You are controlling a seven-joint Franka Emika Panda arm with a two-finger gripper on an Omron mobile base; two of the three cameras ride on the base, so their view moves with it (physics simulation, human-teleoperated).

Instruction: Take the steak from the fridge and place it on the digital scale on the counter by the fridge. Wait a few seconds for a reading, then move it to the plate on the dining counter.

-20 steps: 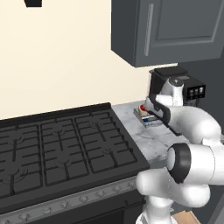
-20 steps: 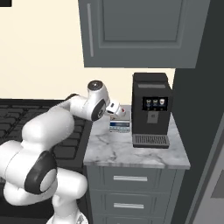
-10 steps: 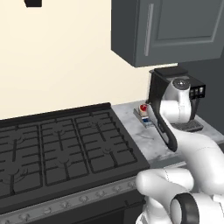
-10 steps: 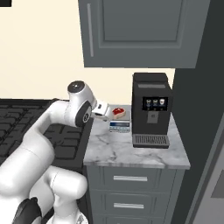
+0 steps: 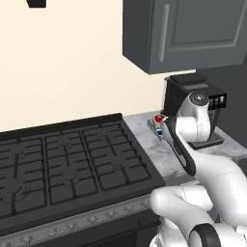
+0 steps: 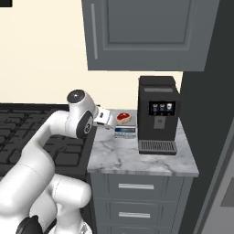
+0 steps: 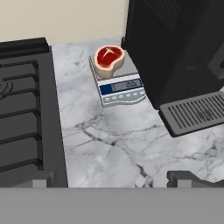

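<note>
**Steak's on the scale, we're in the waiting bit**

Left base view: our arm rises from the lower right and blocks most of the narrow marble counter [image 5: 159,149]. We can just see a sliver of the steak [image 5: 159,118] peeking out beside the arm, next to the black coffee machine [image 5: 193,96]. The stove [image 5: 67,164] takes up the left side.

Right base view: much clearer. The steak [image 6: 123,117] sits on the digital scale [image 6: 124,131], just left of the coffee machine [image 6: 157,114]. Our gripper [image 6: 109,119] hangs just beside the steak, apart from it as far as we can judge, holding nothing.

Hand view: the steak [image 7: 109,57] lies on the back part of the digital scale [image 7: 119,83], blue display facing us. The finger tips [image 7: 186,178] barely poke up at the bottom corners, so we'd say the fingers look spread wide, though the view of them is poor.

So we reckon this is the pause for a reading. Next up: drop back onto the steak, grab it, lift clear of the coffee machine, then drive off to find the plate.
</note>
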